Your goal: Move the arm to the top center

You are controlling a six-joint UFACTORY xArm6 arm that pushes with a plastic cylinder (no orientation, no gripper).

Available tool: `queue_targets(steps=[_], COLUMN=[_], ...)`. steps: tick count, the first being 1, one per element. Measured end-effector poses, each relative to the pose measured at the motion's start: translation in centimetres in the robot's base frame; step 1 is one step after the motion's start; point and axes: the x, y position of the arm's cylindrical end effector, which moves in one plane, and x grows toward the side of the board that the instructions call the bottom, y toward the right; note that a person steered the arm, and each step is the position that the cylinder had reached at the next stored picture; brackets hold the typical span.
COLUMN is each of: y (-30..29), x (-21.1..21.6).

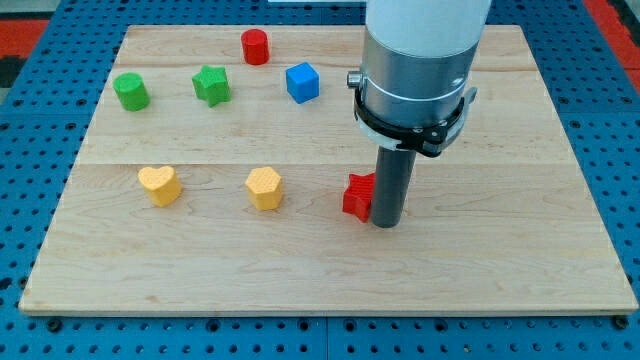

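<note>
My tip (386, 223) rests on the wooden board (480, 250) right of centre, in its lower half. It touches the right side of a red block (356, 195), partly hidden behind the rod. A blue cube (302, 82) lies above and left of the tip. A red cylinder (255, 46) stands near the top edge, left of centre. A green star-shaped block (211, 85) and a green cylinder (131, 91) lie at the upper left. A yellow heart (159, 184) and a yellow hexagon block (264, 187) lie left of the tip.
The arm's large grey and white body (420, 60) hangs over the board's upper right part and hides it. A blue perforated table (40, 120) surrounds the board on all sides.
</note>
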Motion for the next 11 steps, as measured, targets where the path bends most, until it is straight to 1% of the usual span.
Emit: queue_targets(steps=[3,4,5,6,7,8,10,11], y=[0.0,3.5,13.0,19.3,23.7,22.1,6.3,-1.1], x=[-1.4,-1.4,-3.6,-8.5,-14.9,-21.5,-32.6,-32.7])
